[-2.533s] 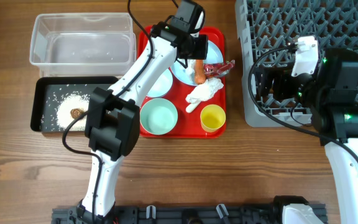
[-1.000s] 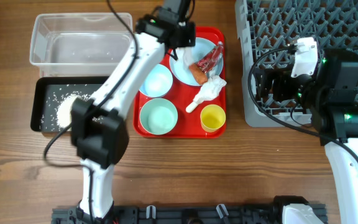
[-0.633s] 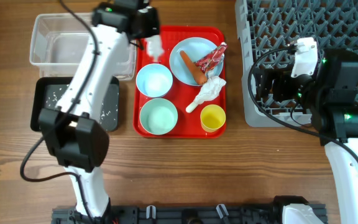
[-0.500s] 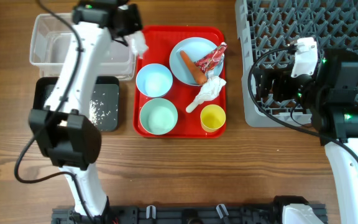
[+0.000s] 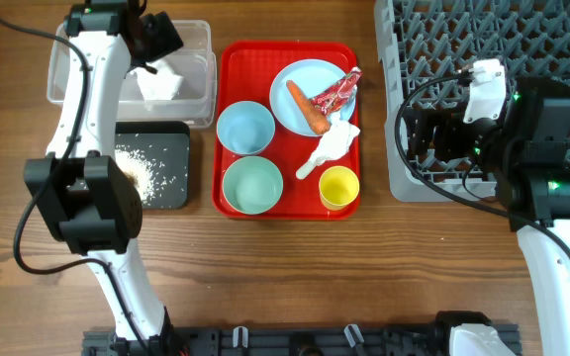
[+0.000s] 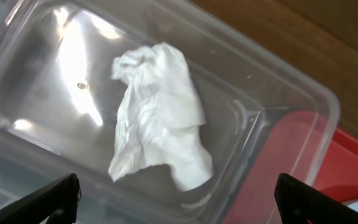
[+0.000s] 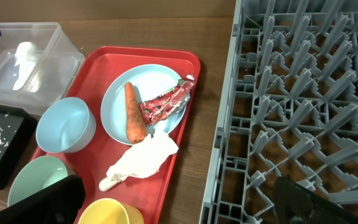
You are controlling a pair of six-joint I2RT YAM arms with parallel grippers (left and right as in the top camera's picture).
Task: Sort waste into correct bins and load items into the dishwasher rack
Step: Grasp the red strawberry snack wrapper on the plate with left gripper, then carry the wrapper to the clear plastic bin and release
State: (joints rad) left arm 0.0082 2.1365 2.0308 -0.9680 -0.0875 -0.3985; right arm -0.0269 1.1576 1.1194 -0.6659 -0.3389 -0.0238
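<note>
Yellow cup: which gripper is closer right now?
Right. The right gripper hovers over the left edge of the dishwasher rack, a short way right of the yellow cup. The left gripper is far across, above the clear tub.

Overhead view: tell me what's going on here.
The left gripper hangs open over the clear plastic tub, where a crumpled white napkin lies loose. The right gripper hovers open by the grey lattice dishwasher rack, holding nothing. On the flat red tray, the pale blue round plate carries an orange carrot piece and a red crinkled wrapper. A pale blue bowl, a mint-green bowl and a small yellow cup sit unloaded.
</note>
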